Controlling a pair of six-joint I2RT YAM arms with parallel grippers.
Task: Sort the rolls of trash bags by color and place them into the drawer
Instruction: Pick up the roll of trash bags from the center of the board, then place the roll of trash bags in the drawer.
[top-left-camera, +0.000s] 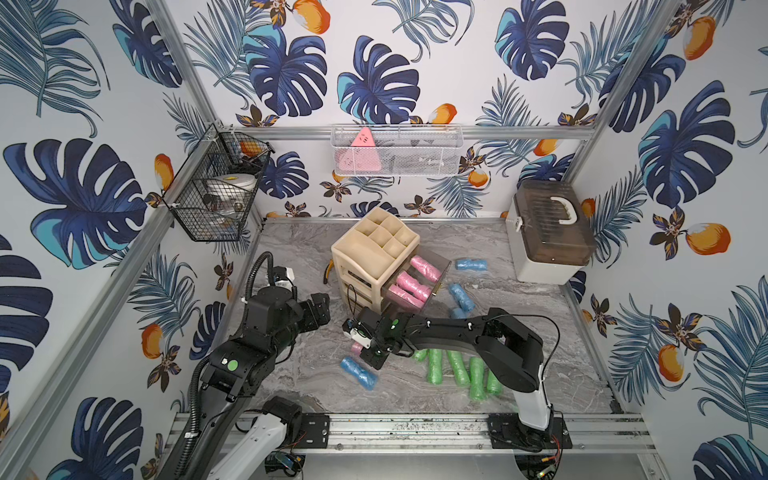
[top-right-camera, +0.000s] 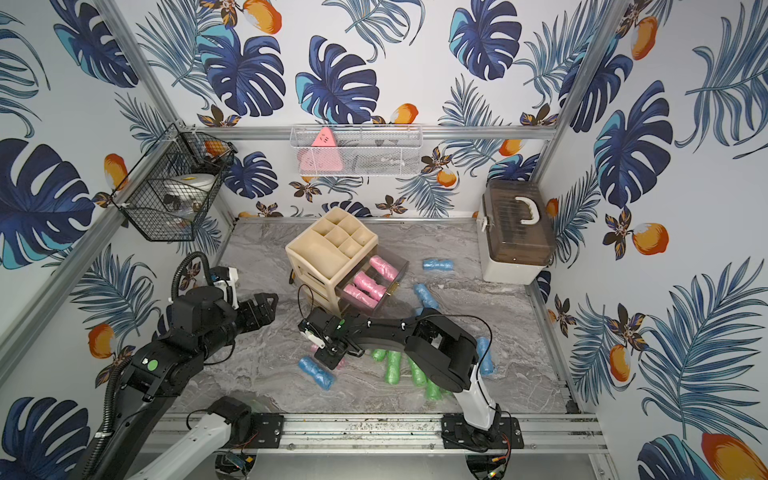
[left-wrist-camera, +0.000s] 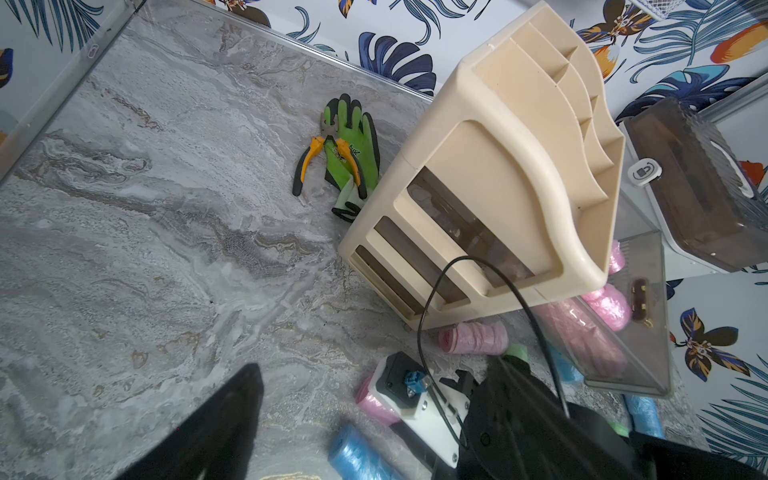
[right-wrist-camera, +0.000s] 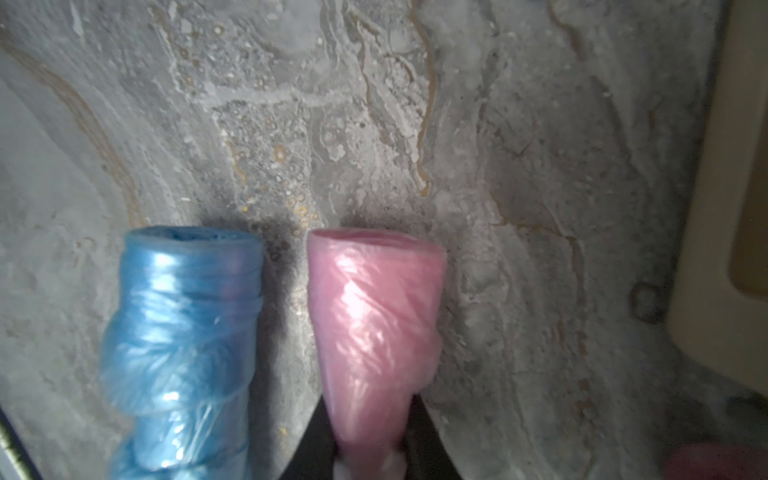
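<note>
Pink roll (right-wrist-camera: 374, 324) lies on the surface (right-wrist-camera: 415, 124) just near of the open drawer (top-left-camera: 441, 279), pinched in my right gripper (right-wrist-camera: 368, 419), 1 blue roll (right-wrist-camera: 183, 340) beside it. My left gripper (top-left-camera: 322, 309) hangs wide and empty.

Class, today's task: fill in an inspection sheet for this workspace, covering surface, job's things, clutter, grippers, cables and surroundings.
Surface: grey marbled tabletop, rolls scattered on it.
Job's things: pink rolls in the open drawer of the beige organizer; blue rolls and green rolls loose on the tabletop; one pink roll in the right gripper.
Clutter: green glove and pliers behind the organizer; brown-lidded box in a corner.
Grippers: left gripper open, empty; right gripper fingers closed on the pink roll.
Cables: black cable looping off the right wrist; corrugated hose on the left arm.
Surroundings: leaf-print walls, black wire basket, white mesh basket.
</note>
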